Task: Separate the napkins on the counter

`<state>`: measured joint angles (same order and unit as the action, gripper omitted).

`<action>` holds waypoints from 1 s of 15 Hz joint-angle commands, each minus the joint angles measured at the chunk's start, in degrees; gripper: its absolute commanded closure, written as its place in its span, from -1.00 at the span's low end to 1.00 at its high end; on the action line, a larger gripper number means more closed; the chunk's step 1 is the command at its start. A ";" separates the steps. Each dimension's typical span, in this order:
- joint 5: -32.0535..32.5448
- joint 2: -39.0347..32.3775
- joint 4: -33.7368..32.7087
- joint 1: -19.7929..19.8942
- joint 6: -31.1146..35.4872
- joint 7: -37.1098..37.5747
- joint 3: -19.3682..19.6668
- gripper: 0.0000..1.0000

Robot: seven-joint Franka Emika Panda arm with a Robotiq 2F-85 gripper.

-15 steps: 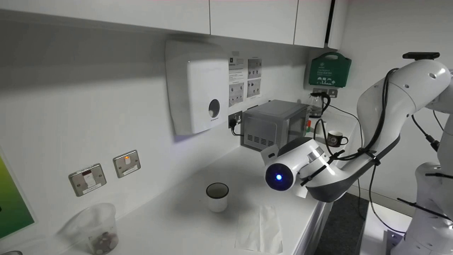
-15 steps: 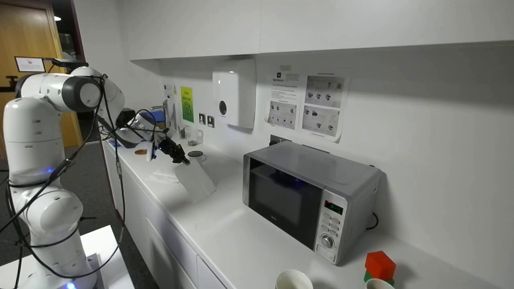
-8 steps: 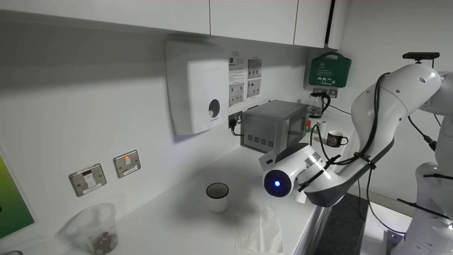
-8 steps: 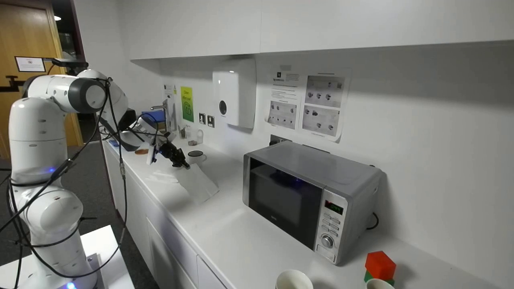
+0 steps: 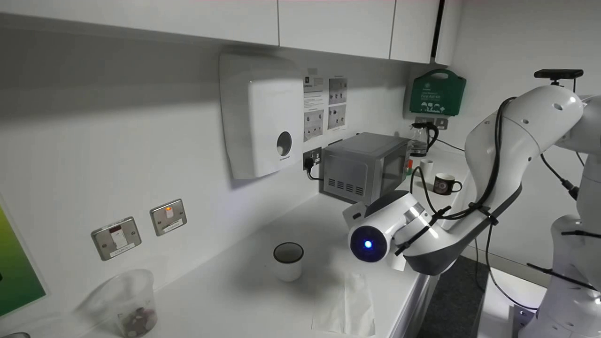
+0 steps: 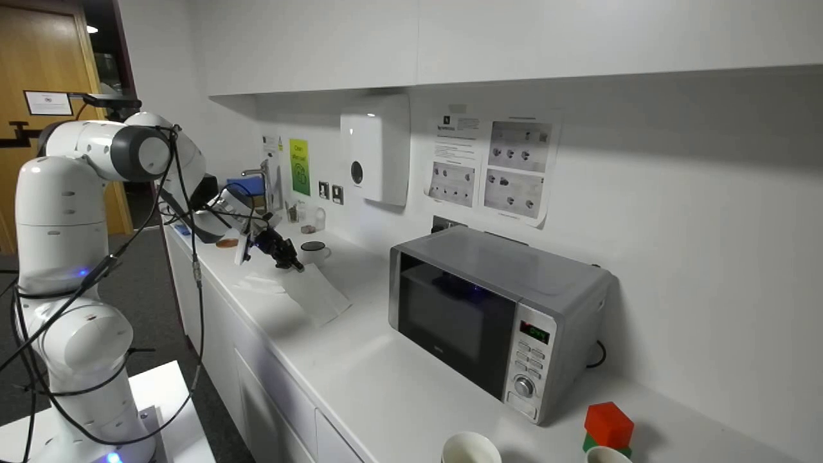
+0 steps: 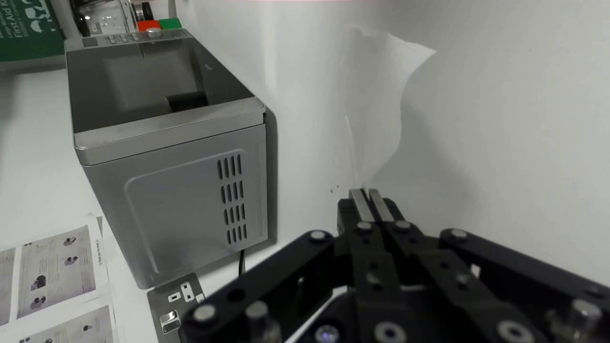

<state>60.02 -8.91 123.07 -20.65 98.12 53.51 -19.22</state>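
A white napkin (image 6: 314,294) hangs from my gripper (image 6: 298,266) in an exterior view, slanting down with its lower end on or close to the counter. It also shows in the wrist view (image 7: 379,102), stretching away from the fingertips. My gripper in the wrist view (image 7: 366,194) has its fingers nearly together, pinching the napkin's edge. A second white napkin (image 5: 345,305) lies flat and creased on the counter (image 5: 220,300), near its front edge. It is partly visible in an exterior view (image 6: 260,283) behind the held napkin. The gripper fingers are hidden behind the wrist in an exterior view.
A dark-rimmed white mug (image 5: 288,267) stands near the flat napkin. A grey microwave (image 6: 476,308) stands against the wall, beside the held napkin in the wrist view (image 7: 190,190). A clear cup (image 5: 134,305) stands by the wall. A dispenser (image 5: 263,117) hangs above.
The arm has moved slightly down. The gripper is a little lower, and the held napkin's lower end has shifted slightly toward the microwave. The last half second shows almost no motion.
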 commanded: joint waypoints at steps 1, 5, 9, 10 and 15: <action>-0.46 0.83 0.43 0.09 1.21 -0.61 0.19 0.31; -0.59 1.14 0.53 -0.32 0.92 -0.51 -0.06 -0.30; -0.68 1.23 0.54 -0.72 0.60 -0.39 -0.40 -0.91; -0.79 1.30 0.59 -0.80 0.59 -0.39 -0.57 -0.98; -1.29 1.83 0.89 -1.11 1.15 -0.82 -0.98 -1.00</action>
<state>59.92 -8.89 123.07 -21.73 98.14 53.52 -20.04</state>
